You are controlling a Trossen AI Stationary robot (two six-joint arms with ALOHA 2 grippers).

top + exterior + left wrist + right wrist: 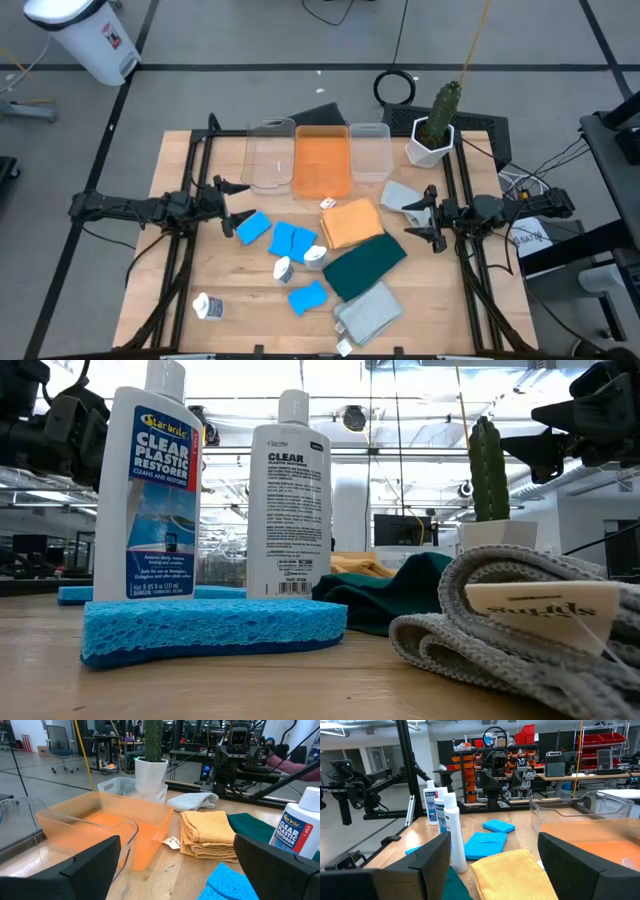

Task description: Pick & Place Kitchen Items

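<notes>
Kitchen items are all lying loose on the wooden table (180,330), so by my judgement the task is hardly begun and nearly everything is left to do. Going from the largest, the three bins at the far edge appear to hold nothing: the orange bin (322,160) stands in the middle, with one clear bin (270,155) on its left side and a smaller clear bin (371,150) on its right side, just beside the cactus pot (431,140). Then come the cloths: the dark green cloth (364,264) lies in the middle, the orange cloth (351,221) is touching it on the far side, one grey cloth (369,311) is near the front edge, and another grey cloth (401,194) is near the right arm. Next are the blue sponges (284,238), four of them as far as I can count, spread to the left of the cloths. The smallest are the white bottles (314,256), two standing among the sponges and one (207,307) standing apart near the front left corner. The left gripper (232,204) hovers at the table's left side with its fingers spread wide and empty. The right gripper (422,222) hovers at the right side, also wide and holding nothing.
</notes>
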